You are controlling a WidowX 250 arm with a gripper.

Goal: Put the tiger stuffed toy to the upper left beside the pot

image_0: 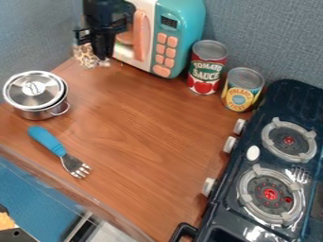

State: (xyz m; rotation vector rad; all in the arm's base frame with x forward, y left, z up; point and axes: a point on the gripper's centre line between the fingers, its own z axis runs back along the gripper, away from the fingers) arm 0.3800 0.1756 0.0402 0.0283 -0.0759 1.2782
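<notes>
Camera view: black claw [92, 49] located at the upper left, pointing down directly over the tiger stuffed toy [86, 58]. The claw is set nearly closed, but whether it has hold of the toy cannot be told; the black parts overlap the toy's upper portion.

Toy location: far left corner area, near the grey-blue wall panels [38, 35] and just beside the teal toy microwave [181, 28]. Light, with brown markings. Contact with the wooden tabletop [142, 123] not confirmed. The lidded metal pot [38, 97] stands upright nearer the camera and further left, apart from the toy.

Placement assessment: the toy lies to the pot's upper right; the task calls for the upper left side. Judged incomplete. A short leftward carry along the panels, then a low release, would be required.

Handling assessment: expected light, soft and compressible, with good grip from the cloth and little risk of breakage. Recommended hold: across the thickest part of the body, at moderate pressure. A pinch on loose cloth or an extremity would likely let it swing or twist.

Hazards: the microwave's proximity limits clearance on one side, the panels on the other. A low carry could brush the pot and unseat its lid [34, 88].
</notes>
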